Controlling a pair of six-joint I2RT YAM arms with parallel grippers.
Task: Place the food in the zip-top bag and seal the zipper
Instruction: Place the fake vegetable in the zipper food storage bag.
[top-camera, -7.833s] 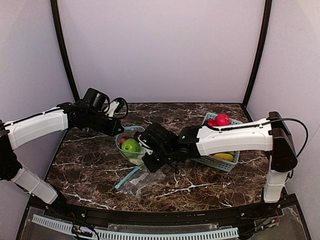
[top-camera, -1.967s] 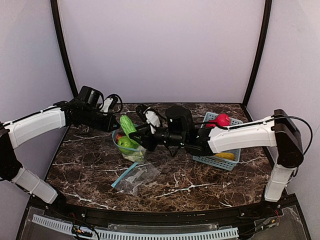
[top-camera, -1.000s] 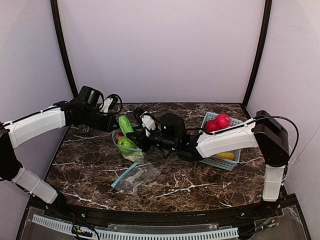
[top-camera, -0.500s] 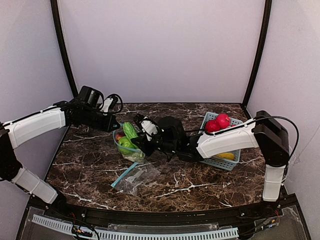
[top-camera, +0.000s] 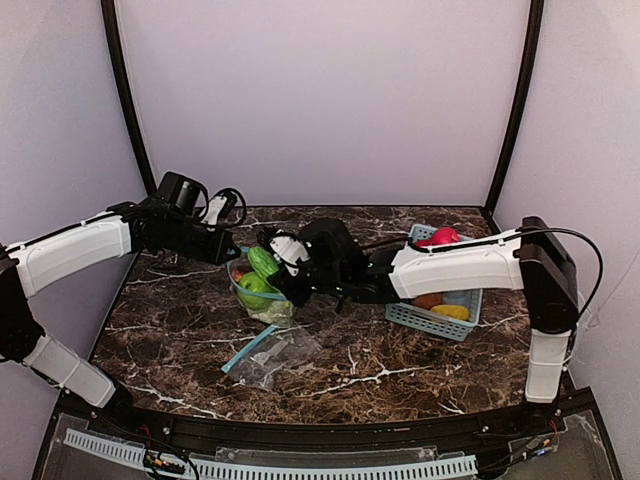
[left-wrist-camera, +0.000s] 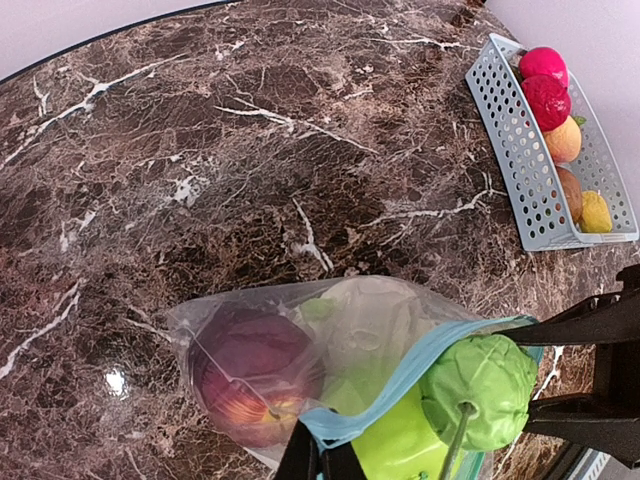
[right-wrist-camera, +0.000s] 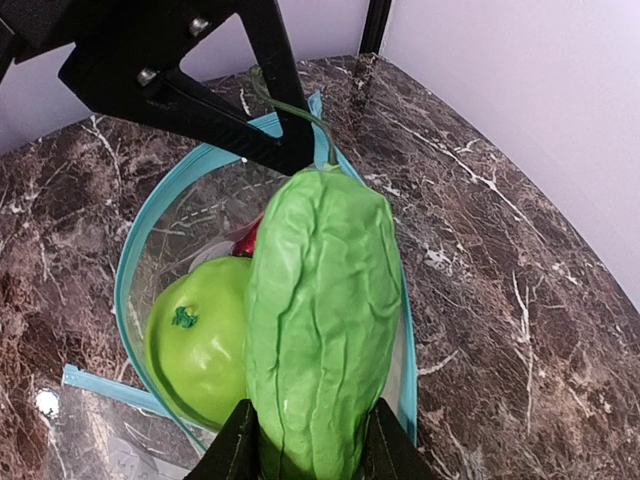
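Brought to bag (left-wrist-camera: 262, 322) mouth since earlier: green gourd (right-wrist-camera: 320, 320), pinched in right pincer (right-wrist-camera: 312, 445). Left pincer (left-wrist-camera: 320, 462) pinching rim. Remaining: basket (left-wrist-camera: 508, 150) food, zipper (right-wrist-camera: 124, 290).

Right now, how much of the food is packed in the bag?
Done: a green apple, a red apple and a cauliflower sit in the bag. In hand: the left gripper pinches the bag's rim while the right gripper holds a green vegetable at its mouth. Left: the fruits in the basket, then the zipper, open now.
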